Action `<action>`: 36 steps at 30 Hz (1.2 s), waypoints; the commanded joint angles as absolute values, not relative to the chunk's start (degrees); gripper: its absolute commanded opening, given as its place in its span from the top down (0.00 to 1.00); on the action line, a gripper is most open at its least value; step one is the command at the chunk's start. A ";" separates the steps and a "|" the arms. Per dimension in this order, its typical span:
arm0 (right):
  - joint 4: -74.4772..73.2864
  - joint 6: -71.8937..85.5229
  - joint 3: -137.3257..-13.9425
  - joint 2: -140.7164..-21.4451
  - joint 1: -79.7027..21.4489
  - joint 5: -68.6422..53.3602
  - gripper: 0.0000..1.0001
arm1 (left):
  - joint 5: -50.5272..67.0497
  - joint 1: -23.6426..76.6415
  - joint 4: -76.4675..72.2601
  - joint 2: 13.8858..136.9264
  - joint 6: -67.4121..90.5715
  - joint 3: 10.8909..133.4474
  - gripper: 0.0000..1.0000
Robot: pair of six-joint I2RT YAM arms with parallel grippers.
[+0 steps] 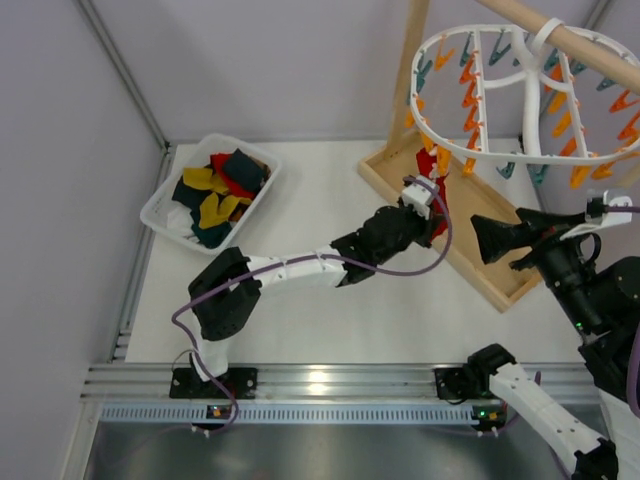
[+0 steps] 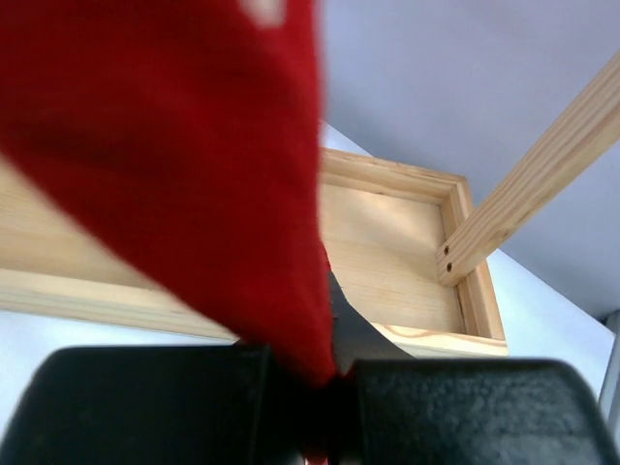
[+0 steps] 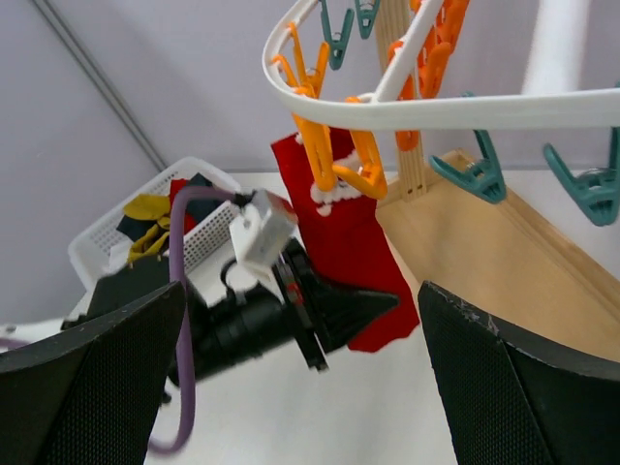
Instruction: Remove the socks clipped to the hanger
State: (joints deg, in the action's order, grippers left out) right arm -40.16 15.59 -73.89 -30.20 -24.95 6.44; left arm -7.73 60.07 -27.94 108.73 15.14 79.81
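Observation:
A red sock (image 3: 349, 232) with a white mark hangs from an orange clip (image 3: 334, 165) on the near-left rim of the white oval hanger (image 3: 436, 111). My left gripper (image 1: 437, 215) is shut on the sock's lower part. In the left wrist view the red fabric (image 2: 194, 165) runs down between the black fingers (image 2: 436, 407). In the right wrist view the left gripper (image 3: 363, 305) pinches the sock from the side. My right gripper (image 3: 300, 387) is open and empty, a little to the right of the sock, facing it; it also shows in the top view (image 1: 495, 240).
A white basket (image 1: 160, 205) at the back left holds several yellow, navy and red socks. The wooden stand's tray base (image 1: 395, 175) lies under the hanger (image 1: 500, 155), its post (image 1: 412, 70) rising behind. Many orange and teal clips dangle empty.

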 commanded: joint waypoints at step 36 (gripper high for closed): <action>-61.35 7.21 -93.61 -54.14 -25.84 34.98 0.34 | -57.39 79.63 -20.48 131.75 -24.08 110.92 1.00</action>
